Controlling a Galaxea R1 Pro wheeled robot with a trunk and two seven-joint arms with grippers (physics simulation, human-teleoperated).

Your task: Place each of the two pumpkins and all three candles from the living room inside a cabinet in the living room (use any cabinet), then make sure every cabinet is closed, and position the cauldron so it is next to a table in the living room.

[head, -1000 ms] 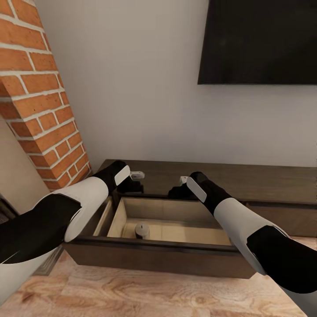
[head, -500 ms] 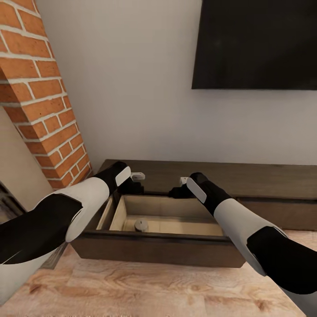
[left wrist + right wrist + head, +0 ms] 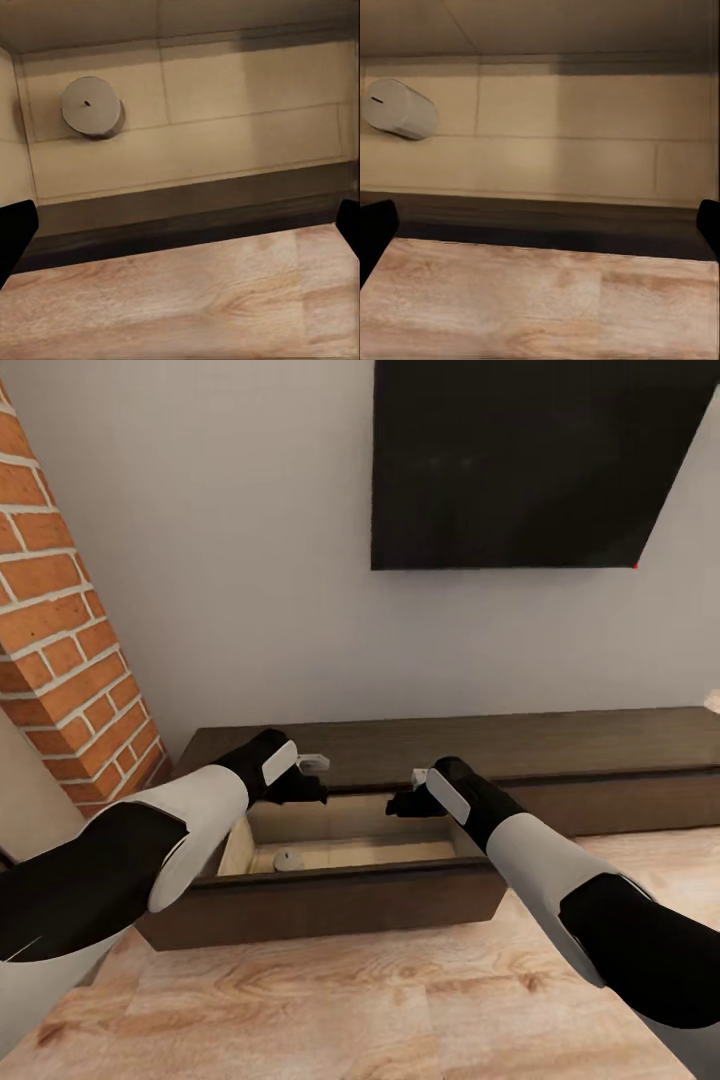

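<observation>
While both grippers hang spread wide and empty, the candle [image 3: 91,106] stands upright, wick up, in the open cabinet [image 3: 330,905].

This is the living room of a home. A large black flat screen [image 3: 520,460] hangs on a plain pale wall [image 3: 250,560] in the upper right of the frame, the way a television is mounted. Directly below it, across the middle, a long, low dark-brown wooden cabinet [image 3: 560,735] runs along the wall like a media unit, with one compartment open at centre left, its inside pale wood. A red brick column [image 3: 60,650] with light mortar lines rises along the left edge, much like a chimney breast. Light wood-grain flooring [image 3: 350,1000] covers the bottom of the frame.
</observation>
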